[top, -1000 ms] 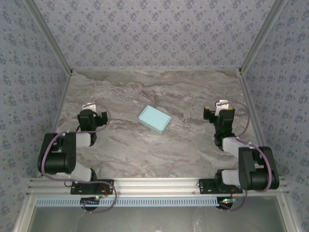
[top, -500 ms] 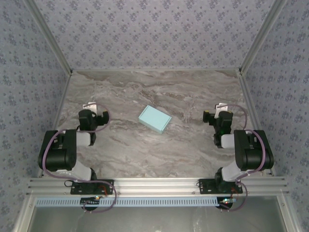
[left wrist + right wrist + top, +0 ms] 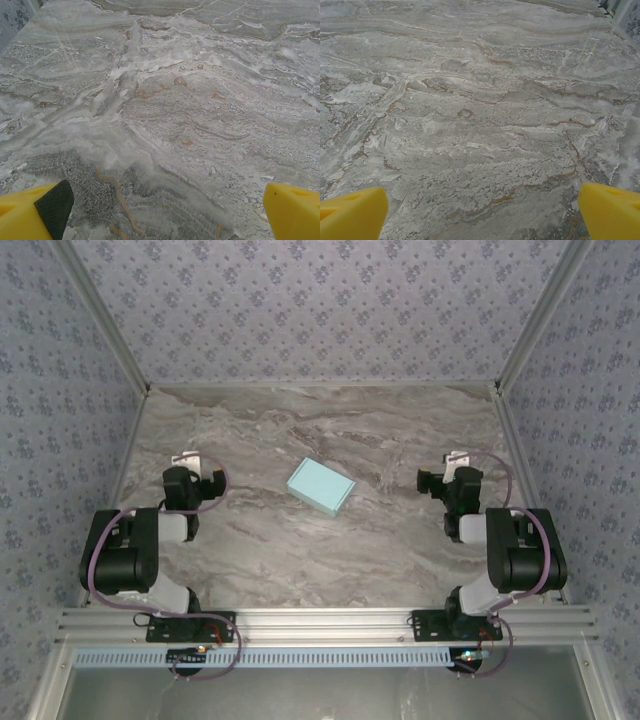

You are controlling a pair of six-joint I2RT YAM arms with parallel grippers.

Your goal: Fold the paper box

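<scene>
Top external | paper box (image 3: 321, 486) lay flat mid worktop (image 3: 300, 430) | left fingers (image 3: 25, 216) stood wide | right fingers (image 3: 350, 215) stood wide

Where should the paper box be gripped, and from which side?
Probably from above, pinching the paper box across its narrower width, on the long edges. It lies flat on the table, turned diagonally, so the jaws would need rotating to match; its low sides leave little to grip.

Paper box (image 3: 321, 487) lies flat mid-table, a pale aqua rectangle skewed to the marble table (image 3: 300, 560) edges. Left gripper (image 3: 187, 462) and right gripper (image 3: 453, 462) flank it, well apart, neither touching.
</scene>
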